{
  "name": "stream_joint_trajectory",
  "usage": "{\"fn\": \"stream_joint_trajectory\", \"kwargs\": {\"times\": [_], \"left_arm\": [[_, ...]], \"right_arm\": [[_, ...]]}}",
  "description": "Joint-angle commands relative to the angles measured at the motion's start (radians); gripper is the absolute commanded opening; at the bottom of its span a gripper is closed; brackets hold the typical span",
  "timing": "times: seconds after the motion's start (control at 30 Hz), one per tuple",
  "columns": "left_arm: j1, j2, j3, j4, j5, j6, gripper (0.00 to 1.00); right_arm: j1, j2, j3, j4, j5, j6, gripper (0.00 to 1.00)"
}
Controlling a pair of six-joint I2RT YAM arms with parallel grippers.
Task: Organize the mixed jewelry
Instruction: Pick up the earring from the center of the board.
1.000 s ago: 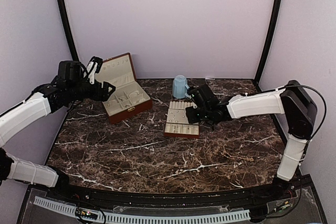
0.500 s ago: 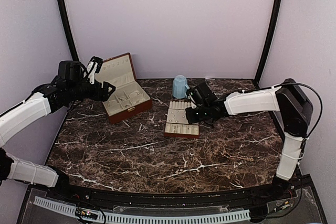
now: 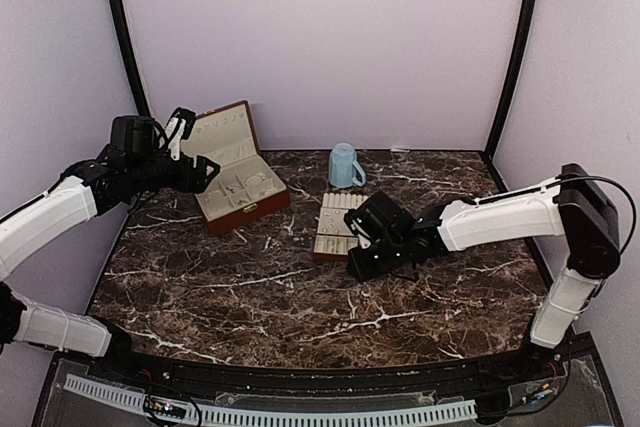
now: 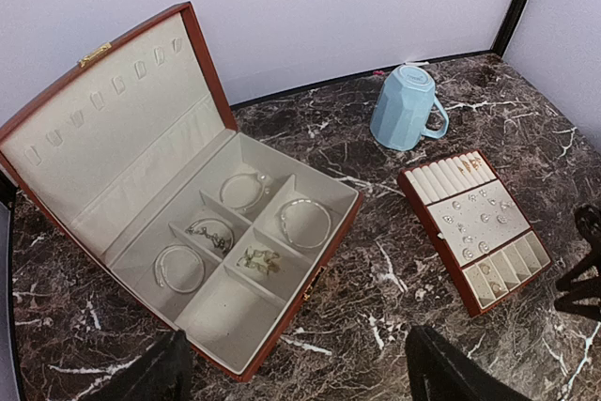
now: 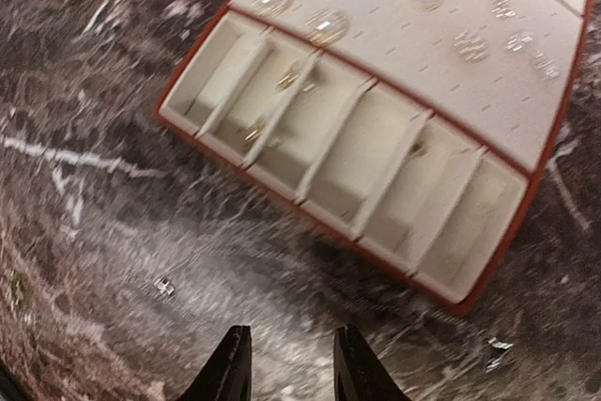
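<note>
The jewelry is tiny silvery pieces. One loose speck (image 5: 164,285) lies on the marble, left of and just beyond my right gripper (image 5: 289,363), which is open and empty just above the table. Several studs (image 5: 324,23) sit on the cream slotted tray (image 5: 376,58), just beyond the fingers; the tray also shows from above (image 3: 336,227). In the top view my right gripper (image 3: 360,265) is at the tray's near right corner. My left gripper (image 4: 296,377) is wide open and empty, held above the table (image 3: 200,169) beside the open reddish-brown box (image 4: 113,129). Bracelets (image 4: 302,223) lie in its compartments.
A blue mug (image 3: 343,165) stands upside down behind the tray, also in the left wrist view (image 4: 406,107). The box (image 3: 235,172) sits at the back left with its lid up. Walls close in the table at the back and both sides.
My right gripper has swung from the tray's far right side, near the mug, to the tray's near edge and dropped low over the marble. The left arm has not moved.
</note>
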Motion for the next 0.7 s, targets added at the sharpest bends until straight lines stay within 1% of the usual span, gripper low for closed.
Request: {"fn": "stream_joint_trajectory", "kwargs": {"times": [0.0,0.17,0.43,0.67], "left_arm": [[0.006,-0.017,-0.017,0.022,0.006,0.005,0.81],[0.006,-0.012,-0.016,0.021,0.008,0.004,0.81],[0.006,-0.014,-0.016,0.021,0.007,0.003,0.81],[0.006,-0.018,-0.016,0.021,0.008,0.003,0.81]], "right_arm": [[0.097,-0.036,-0.036,0.015,-0.053,0.106,0.32],[0.18,-0.026,-0.043,0.055,-0.084,0.171,0.32],[0.251,0.011,-0.042,0.002,-0.093,0.207,0.32],[0.287,0.039,-0.039,-0.009,-0.087,0.222,0.29]]}}
